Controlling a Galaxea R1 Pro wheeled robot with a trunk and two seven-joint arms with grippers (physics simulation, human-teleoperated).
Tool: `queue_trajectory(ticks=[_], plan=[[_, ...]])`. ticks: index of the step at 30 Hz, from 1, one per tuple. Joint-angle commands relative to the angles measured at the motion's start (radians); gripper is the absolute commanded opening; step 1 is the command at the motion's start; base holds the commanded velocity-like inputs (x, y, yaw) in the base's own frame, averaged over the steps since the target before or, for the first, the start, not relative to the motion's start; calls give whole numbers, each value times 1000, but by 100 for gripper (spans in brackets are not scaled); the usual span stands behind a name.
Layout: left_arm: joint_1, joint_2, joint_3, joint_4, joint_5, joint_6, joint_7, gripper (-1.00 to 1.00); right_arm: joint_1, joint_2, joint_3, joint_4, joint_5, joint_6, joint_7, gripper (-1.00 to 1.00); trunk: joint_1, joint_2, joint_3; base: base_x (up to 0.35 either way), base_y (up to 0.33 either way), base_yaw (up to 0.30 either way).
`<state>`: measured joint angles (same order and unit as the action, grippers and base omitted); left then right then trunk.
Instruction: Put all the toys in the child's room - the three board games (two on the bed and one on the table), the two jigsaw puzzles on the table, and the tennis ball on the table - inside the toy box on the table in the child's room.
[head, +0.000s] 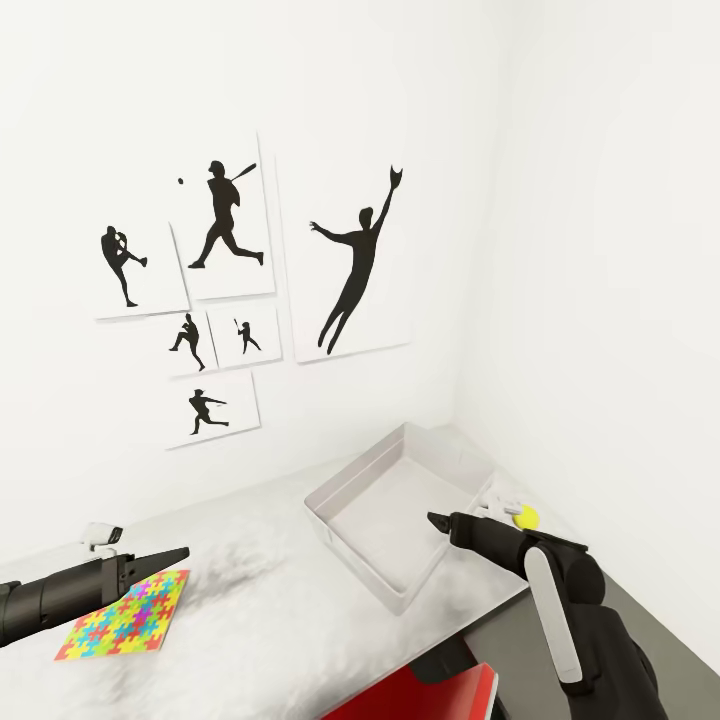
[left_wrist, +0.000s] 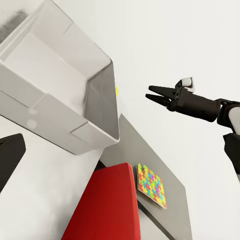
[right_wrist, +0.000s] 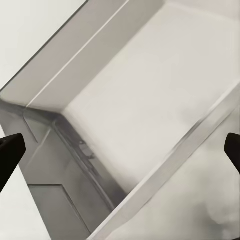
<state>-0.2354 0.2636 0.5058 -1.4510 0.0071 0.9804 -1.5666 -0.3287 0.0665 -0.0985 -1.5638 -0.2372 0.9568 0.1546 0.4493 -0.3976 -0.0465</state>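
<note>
On the counter (head: 260, 560) the bin (head: 345, 495) sits empty; a puzzle (head: 125, 615) lies at its 9 o'clock, the ball (head: 526, 517) at 3. Both arms' jaws gape, holding nothing. Nothing looks packed yet.

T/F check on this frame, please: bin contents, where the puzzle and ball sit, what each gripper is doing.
1. The toy box has nothing in it. True: its floor is bare in the head and right wrist views.
2. A jigsaw puzzle lies flat on the table, under the left gripper. True.
3. The tennis ball is inside the toy box. False: it sits outside the box, past its far side near the wall.
4. The right gripper is holding a board game. False: it is open and empty, over the box's rim.
5. The left gripper holds the puzzle. False: it hangs above the puzzle with nothing in it.
</note>
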Motion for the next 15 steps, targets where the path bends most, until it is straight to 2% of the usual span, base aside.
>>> queue_trajectory(ticks=[1,15], plan=[[-1,0,0,0,-1,11,-4,100,-1,1,-3,0,5,5,8,100,1,-2,-2,0,0,0],[-1,0,0,0,-1,11,-4,100,-1,0,-4,0,5,5,8,100,1,-2,-2,0,0,0]])
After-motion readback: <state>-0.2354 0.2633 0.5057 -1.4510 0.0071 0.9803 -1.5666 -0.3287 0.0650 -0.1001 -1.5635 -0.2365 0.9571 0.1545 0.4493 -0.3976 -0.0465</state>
